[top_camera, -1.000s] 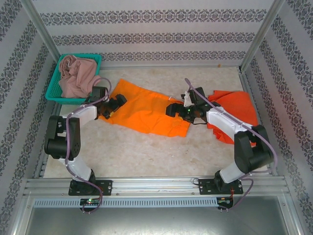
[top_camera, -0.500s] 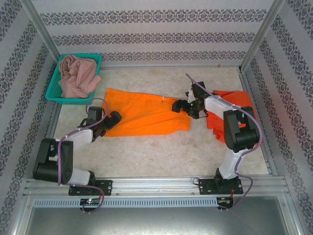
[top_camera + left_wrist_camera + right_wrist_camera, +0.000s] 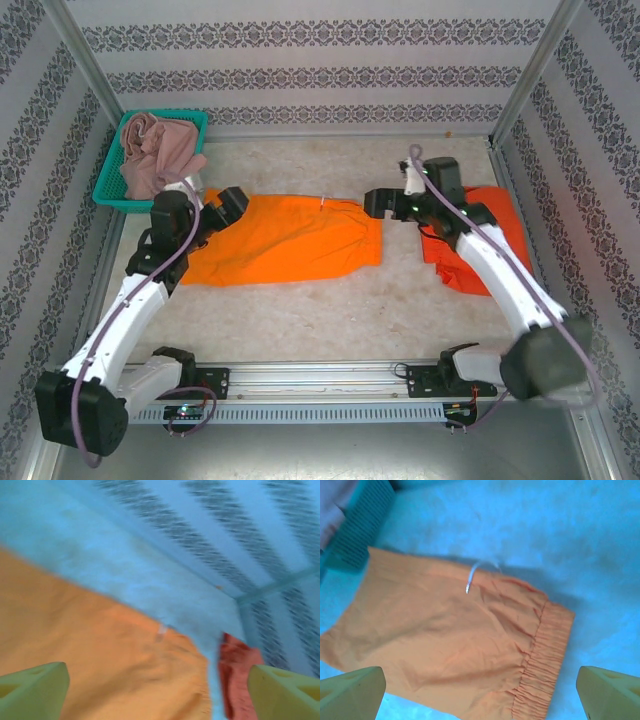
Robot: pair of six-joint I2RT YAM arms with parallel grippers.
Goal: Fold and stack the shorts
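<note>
The bright orange shorts point(image 3: 285, 238) lie flat across the middle of the table, waistband to the right, with a white drawstring point(image 3: 325, 203) at the far edge. My left gripper point(image 3: 228, 205) hovers open over their left end. In the left wrist view the left gripper point(image 3: 160, 692) holds nothing above the orange cloth point(image 3: 100, 655). My right gripper point(image 3: 378, 203) is open just past the waistband. In the right wrist view the right gripper point(image 3: 481, 695) is empty above the orange shorts point(image 3: 455, 640). The red-orange shorts point(image 3: 492, 232) lie at the right, partly under the right arm. The dusty pink shorts point(image 3: 155, 158) are bunched in the basket.
The teal mesh basket point(image 3: 196, 122) stands at the back left corner, also in the right wrist view as the basket point(image 3: 362, 525). Patterned walls and metal posts close in the table on three sides. Bare tabletop point(image 3: 330, 310) stretches between the shorts and the arm bases.
The orange shorts went from lying askew to lying straight and flat. Both grippers rose off the cloth, the left moving toward the far left end, the right drawing back to the right.
</note>
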